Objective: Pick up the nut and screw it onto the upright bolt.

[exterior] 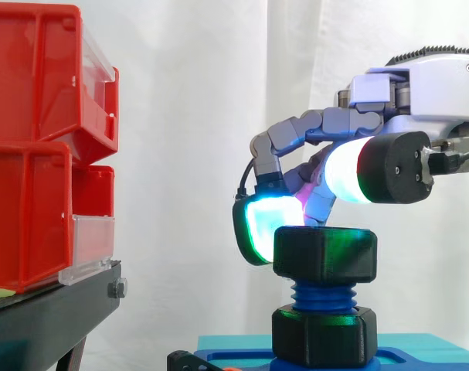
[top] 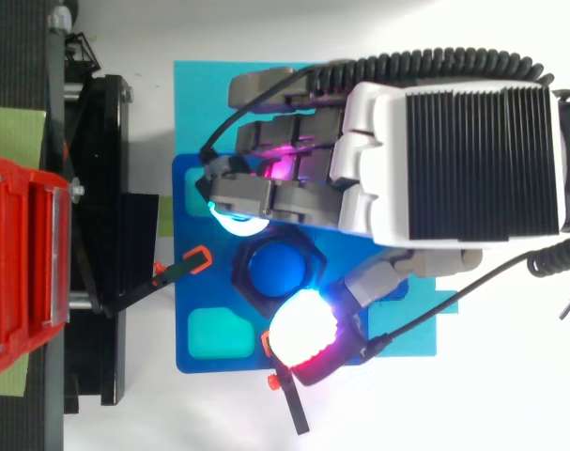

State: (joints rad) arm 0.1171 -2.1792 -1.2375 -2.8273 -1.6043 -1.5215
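While the hand (exterior: 423,89) hung over the upright bolt (exterior: 323,294), the nut (exterior: 324,253) sat on the bolt's top, near the middle of the blue plate (top: 186,225). Blue threads lay bare between it and a black hex collar (exterior: 323,334) below. Whether the hand gripped the nut could not be told.

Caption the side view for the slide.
Hand is by the black nut at the top of the blue upright bolt.

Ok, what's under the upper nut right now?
Bare blue bolt threads show below the nut, then a second black hex piece on the blue base. How far the bolt runs inside the nut is covered.
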